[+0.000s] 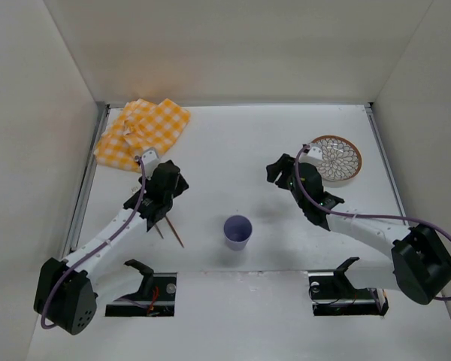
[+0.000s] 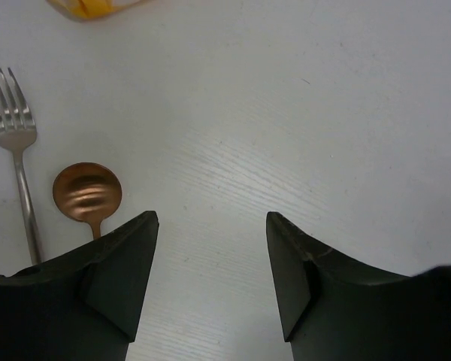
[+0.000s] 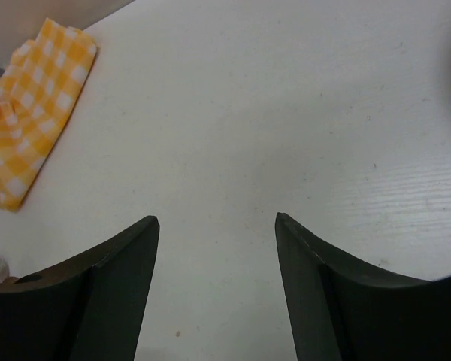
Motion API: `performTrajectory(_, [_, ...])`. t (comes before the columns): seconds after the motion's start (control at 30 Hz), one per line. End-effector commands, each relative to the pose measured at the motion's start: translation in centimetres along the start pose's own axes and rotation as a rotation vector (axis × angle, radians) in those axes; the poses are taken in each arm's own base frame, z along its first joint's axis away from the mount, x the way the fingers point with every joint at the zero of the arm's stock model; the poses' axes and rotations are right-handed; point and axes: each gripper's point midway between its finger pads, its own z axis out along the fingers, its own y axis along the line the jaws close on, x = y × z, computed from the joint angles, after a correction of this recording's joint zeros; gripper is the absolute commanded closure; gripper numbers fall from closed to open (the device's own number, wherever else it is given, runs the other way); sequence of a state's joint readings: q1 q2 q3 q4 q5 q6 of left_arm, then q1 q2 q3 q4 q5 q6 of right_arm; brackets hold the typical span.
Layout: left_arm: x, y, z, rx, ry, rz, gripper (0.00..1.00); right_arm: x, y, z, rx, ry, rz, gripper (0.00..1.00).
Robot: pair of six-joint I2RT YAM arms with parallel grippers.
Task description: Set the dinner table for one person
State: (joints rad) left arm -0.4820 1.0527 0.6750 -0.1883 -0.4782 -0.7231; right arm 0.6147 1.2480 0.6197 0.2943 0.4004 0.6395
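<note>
The left gripper (image 2: 210, 219) is held released, its black fingers spread with nothing between them. The dinner table (image 2: 308, 113), a large flat matte white tabletop, lies directly beneath and ahead of it. Beside the left finger, a silver metal fork (image 2: 15, 150) and a round copper-coloured spoon (image 2: 86, 192) are laid side by side on that surface. The right gripper (image 3: 216, 219) is likewise spread and empty over bare tabletop. A yellow-and-white checked cloth (image 3: 30, 113) is seen well ahead to its left, a round patterned plate (image 1: 338, 158) near its right, and a lilac cup (image 1: 237, 231) behind both claws, between the arms.
</note>
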Motion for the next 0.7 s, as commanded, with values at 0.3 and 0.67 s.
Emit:
performTrajectory(0.3, [-4.1,1.6,0.4,0.005,-0.147,-0.122,0.49,-0.7,2.4,-0.3,-0.144,-0.002,0.046,0.86])
performTrajectory(0.67, [-7.7,3.6,2.9,-0.101,-0.257,-0.121,0.89,0.3,2.7,0.4,-0.158,0.051,0.043,0.87])
